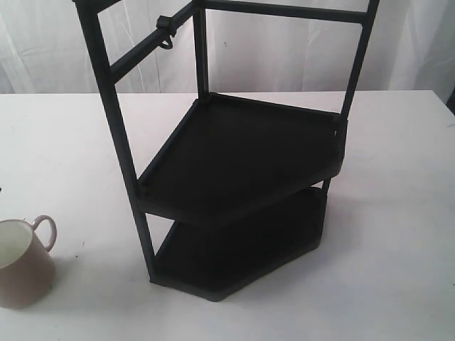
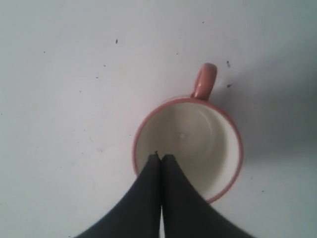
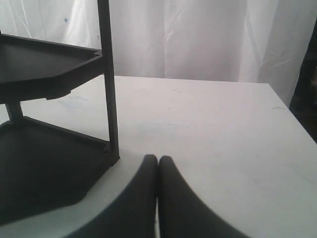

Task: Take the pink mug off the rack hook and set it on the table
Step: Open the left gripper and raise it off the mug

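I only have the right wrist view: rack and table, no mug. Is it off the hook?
Observer: Yes. The mug stands upright on the table, left of the rack in the exterior view.
Operator: And the hook?
Observer: The hook holds nothing.
Operator: Where's the left pincer?
Observer: The left pincer is shut, with the mug's opening below it.
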Motion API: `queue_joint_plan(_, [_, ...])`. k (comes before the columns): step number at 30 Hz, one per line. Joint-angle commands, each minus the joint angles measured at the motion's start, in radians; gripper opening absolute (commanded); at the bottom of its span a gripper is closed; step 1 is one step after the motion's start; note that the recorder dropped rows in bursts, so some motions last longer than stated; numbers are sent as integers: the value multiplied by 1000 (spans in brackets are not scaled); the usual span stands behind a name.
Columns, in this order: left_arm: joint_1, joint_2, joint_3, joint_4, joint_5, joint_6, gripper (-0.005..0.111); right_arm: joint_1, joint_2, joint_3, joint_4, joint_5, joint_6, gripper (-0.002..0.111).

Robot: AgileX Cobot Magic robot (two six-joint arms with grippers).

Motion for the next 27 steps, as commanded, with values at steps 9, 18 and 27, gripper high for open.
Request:
queue_joint_plan(9, [0,-321,79,-257,7,102,0,-5,-6,5,-6,-8,-4,0])
queue_joint_plan(18, [0,-682,294,-412,8,98,0,-5,-6,5,-6,-8,-4,0])
queue_joint_plan(27, [0,-995,311,-565,15,96,0,-5,-6,5,-6,-8,-4,0])
